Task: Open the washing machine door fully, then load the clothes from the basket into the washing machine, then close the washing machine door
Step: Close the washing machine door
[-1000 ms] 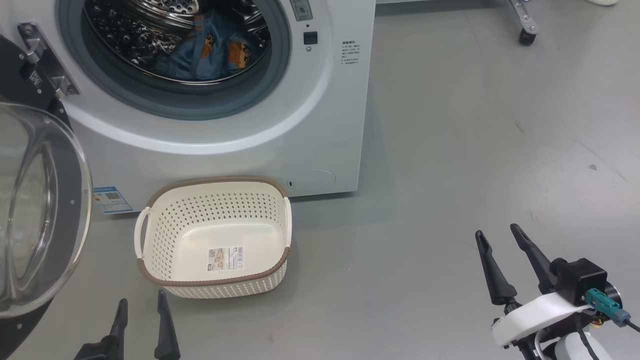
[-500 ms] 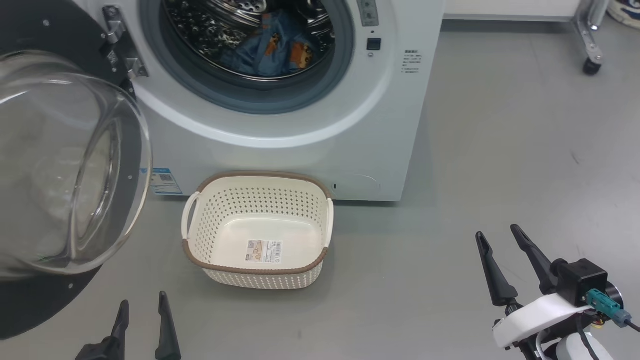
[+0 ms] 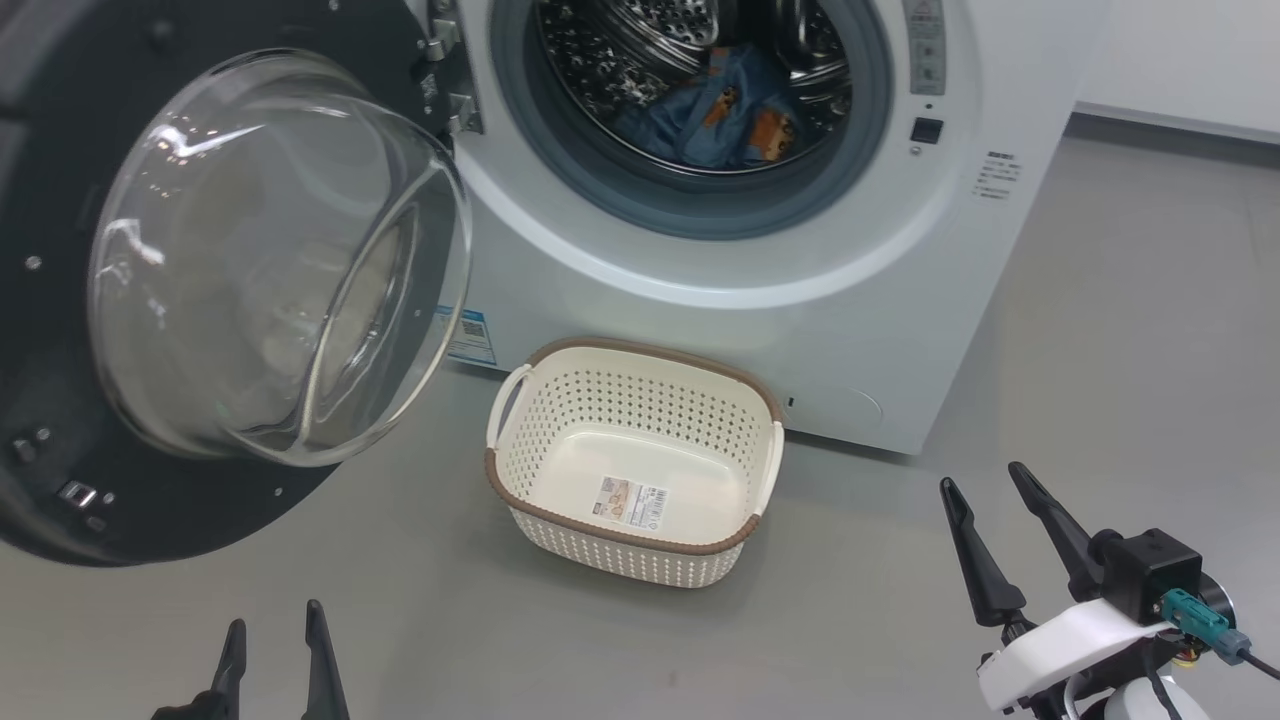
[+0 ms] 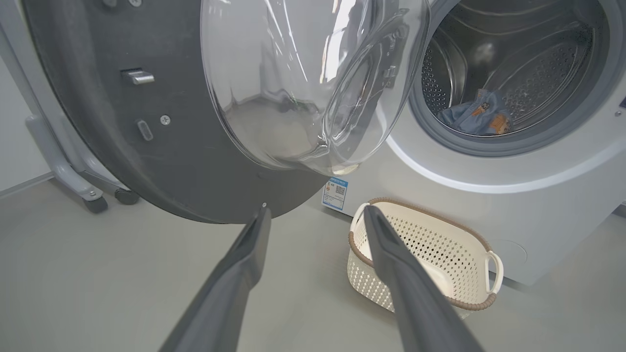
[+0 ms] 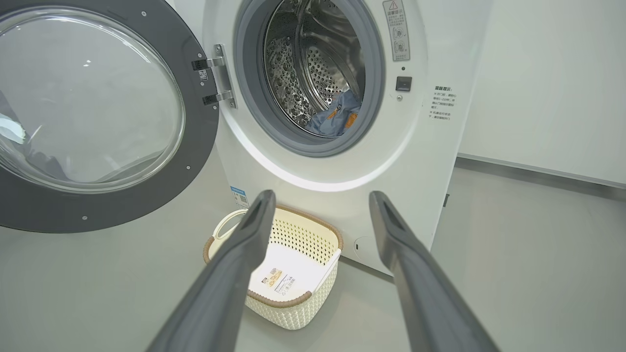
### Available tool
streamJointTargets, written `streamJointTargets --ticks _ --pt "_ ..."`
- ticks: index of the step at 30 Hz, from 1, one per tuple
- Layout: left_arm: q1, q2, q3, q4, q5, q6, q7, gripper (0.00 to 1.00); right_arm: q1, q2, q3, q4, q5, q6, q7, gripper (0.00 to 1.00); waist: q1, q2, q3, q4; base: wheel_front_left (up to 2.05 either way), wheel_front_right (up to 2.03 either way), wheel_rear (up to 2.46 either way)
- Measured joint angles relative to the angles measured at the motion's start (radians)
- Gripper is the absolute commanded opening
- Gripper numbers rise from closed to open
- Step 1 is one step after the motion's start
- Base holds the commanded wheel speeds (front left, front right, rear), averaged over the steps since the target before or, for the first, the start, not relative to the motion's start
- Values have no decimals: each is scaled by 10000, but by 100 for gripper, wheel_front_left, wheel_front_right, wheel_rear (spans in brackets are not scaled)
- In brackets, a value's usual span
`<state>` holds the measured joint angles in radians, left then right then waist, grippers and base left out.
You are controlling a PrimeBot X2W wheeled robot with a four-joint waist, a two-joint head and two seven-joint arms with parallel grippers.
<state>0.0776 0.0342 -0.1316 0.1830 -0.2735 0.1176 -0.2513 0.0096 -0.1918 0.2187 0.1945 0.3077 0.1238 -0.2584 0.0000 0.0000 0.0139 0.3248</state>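
Floor [image 3: 1100,330]: smooth grey, matt, faintly scuffed, spanning near to far.
Wall [image 5: 538,73]: plain white, far right.
Skirting strip [image 5: 538,176]: pale grey, along the wall's foot.
Metal frame leg [image 4: 58,161]: pale grey, at left, on two black castors [image 4: 126,196].

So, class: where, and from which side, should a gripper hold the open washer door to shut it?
Probably the washing machine door by its black rim beside the latch, farthest from the hinge, for leverage. Come from the left with the left gripper; the bulging glass gives no hold.

Head camera looks down; both wrist cameras face the washing machine [image 3: 700,330] (basket [image 3: 625,555] shared).
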Motion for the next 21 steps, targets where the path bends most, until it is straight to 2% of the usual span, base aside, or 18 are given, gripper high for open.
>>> streamJointTargets --ticks 7,12,21 --pt "7 4 -36 10 4 0 0 100 129 56 -228 -4 2 0 0 100 0 0 -135 986 0 0 0" --pt "120 10 295 -109 2 0 0 100 131 119 104 -27 -12 0 0 100 0 0 -172 1582 0 0 0" --pt "186 13 548 -297 -25 0 0 100 56 58 384 -19 -50 0 0 100 0 0 11 2003 0 0 0"
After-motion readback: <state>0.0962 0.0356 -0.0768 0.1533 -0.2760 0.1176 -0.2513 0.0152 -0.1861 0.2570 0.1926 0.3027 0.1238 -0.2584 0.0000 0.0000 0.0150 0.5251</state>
